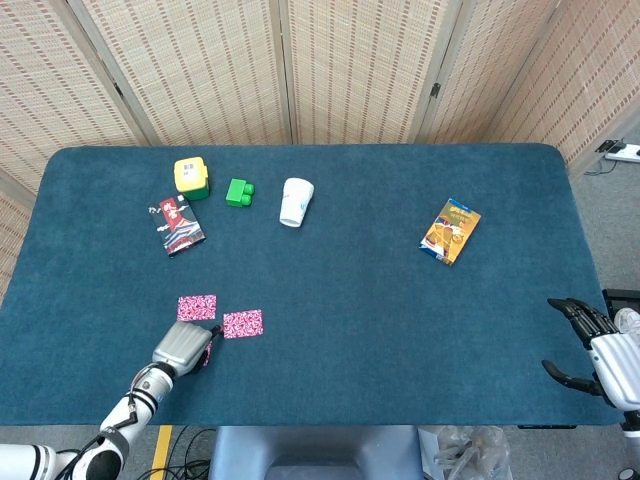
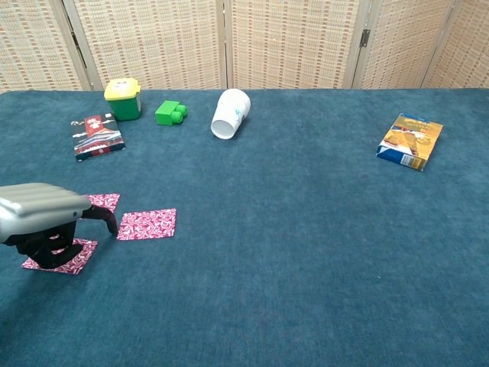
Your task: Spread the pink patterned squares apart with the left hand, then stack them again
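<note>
Three pink patterned squares (image 2: 147, 224) lie apart; the left hand (image 2: 42, 218), fingers curled down, rests on the 7 o'clock one. The right hand (image 1: 600, 352) has its fingers apart.

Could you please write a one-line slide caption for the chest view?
Left hand resting over three spread pink patterned squares on the blue table.

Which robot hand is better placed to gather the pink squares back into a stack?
Left. The left robot hand sits right among the three pink squares, over the nearest one. The right robot hand is open at the table's far right edge.
</note>
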{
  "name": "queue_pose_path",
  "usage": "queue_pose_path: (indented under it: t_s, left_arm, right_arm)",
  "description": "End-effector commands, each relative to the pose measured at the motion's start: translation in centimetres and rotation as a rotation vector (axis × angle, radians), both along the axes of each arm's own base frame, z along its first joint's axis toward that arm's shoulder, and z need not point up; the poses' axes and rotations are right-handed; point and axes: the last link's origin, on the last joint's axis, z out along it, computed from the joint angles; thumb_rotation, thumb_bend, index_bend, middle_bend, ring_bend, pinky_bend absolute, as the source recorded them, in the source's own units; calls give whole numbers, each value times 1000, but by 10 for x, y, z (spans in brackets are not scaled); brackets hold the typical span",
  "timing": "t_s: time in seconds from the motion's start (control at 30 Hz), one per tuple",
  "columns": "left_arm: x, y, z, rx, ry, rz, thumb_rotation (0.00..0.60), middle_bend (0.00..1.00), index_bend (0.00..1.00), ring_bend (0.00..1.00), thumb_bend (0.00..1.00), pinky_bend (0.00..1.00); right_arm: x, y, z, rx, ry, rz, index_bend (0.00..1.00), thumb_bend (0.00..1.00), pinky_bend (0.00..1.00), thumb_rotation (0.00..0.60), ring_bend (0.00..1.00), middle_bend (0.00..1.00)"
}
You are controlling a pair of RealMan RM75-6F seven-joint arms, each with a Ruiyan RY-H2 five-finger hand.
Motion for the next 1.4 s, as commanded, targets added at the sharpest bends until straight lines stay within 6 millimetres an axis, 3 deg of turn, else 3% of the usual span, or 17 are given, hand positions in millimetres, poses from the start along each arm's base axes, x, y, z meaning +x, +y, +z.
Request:
queue_pose_path:
  t_s: [0.03, 0.3, 0.47, 0.53, 0.6, 0.73, 1.0, 1.4]
  left_arm:
    - [-1, 6, 8, 43, -15, 9, 600, 1000, 242, 978, 625, 1000]
    - [-15, 24, 37, 206, -72, 34, 600, 991, 241, 960, 595, 1000]
    - [-25, 33, 50, 314, -134, 39, 595, 968, 213, 934, 311, 1000]
    - [-28, 34, 52, 329, -153, 35, 539, 966, 210, 932, 255, 1000]
    - [-30, 36, 51, 328, -157, 28, 507, 965, 213, 931, 250, 1000]
    - [-32, 39, 44, 300, -170, 33, 599, 964, 230, 930, 250, 1000]
    - [-26, 51, 26, 269, -145, 28, 600, 984, 289, 961, 249, 1000]
    - [-32, 67, 8, 271, -92, 121, 600, 989, 294, 968, 249, 1000]
  right_arm:
    - [0, 0, 0, -1, 0, -1, 111, 276, 165, 600, 117, 188]
    - [2, -3, -1, 4, 0, 7, 111, 276, 165, 600, 117, 188]
    - [3, -3, -1, 4, 0, 11, 111, 276, 165, 600, 117, 188]
    - [4, -3, -1, 6, 0, 13, 111, 276, 165, 600, 117, 188]
    - [4, -4, -2, 8, 0, 16, 111, 277, 165, 600, 117, 188]
    - [5, -4, -2, 10, 0, 20, 111, 276, 165, 600, 117, 188]
    - [4, -3, -2, 8, -1, 16, 111, 276, 165, 600, 117, 188]
    - [0, -2, -1, 6, -2, 4, 111, 276, 165, 600, 117, 188]
